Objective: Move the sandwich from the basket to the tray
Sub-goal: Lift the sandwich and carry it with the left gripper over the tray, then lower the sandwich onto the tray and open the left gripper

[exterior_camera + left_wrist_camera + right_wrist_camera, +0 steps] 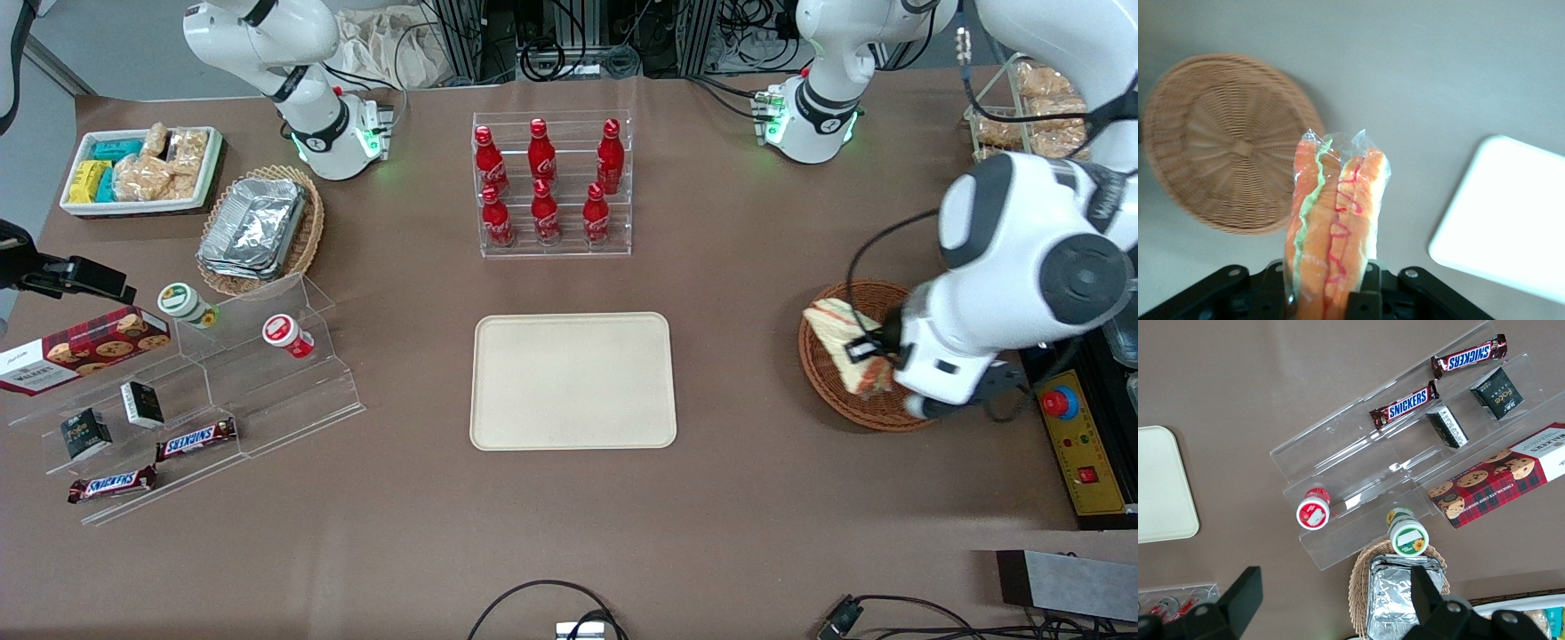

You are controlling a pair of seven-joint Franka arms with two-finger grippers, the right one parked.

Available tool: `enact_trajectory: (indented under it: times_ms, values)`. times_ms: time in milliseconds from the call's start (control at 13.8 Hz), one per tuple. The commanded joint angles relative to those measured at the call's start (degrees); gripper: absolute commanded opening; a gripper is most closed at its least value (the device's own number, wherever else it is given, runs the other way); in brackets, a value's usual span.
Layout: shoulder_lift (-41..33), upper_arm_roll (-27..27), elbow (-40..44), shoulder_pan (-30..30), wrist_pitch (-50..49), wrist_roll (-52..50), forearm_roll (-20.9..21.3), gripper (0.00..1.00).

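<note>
Gripper (1328, 293) clamped on my sandwich (1335, 227), lifted clear above the basket (1211, 140) so I can swing it toward the tray (573, 380).

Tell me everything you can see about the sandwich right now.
The sandwich is a wedge of pale bread in clear, crinkled wrap, with orange layers, a green leaf and red streaks at its cut edge. The gripper is shut on it, holding it lifted clear of the basket, which lies empty below. In the front view it hangs over the basket, not yet over the tray.
</note>
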Motion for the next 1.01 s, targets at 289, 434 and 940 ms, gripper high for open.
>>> enact_trajectory:
  times_ms: [289, 434, 940]
  values:
    - [19.3, -2.3, 9.4, -14.3, 8.4, -1.6, 5.6, 0.0]
    - [22.2, -2.3, 9.3, -16.2, 12.0, -1.8, 5.7, 0.0]
    - [27.6, -2.3, 9.1, -18.6, 12.9, -1.8, 5.8, 0.17]
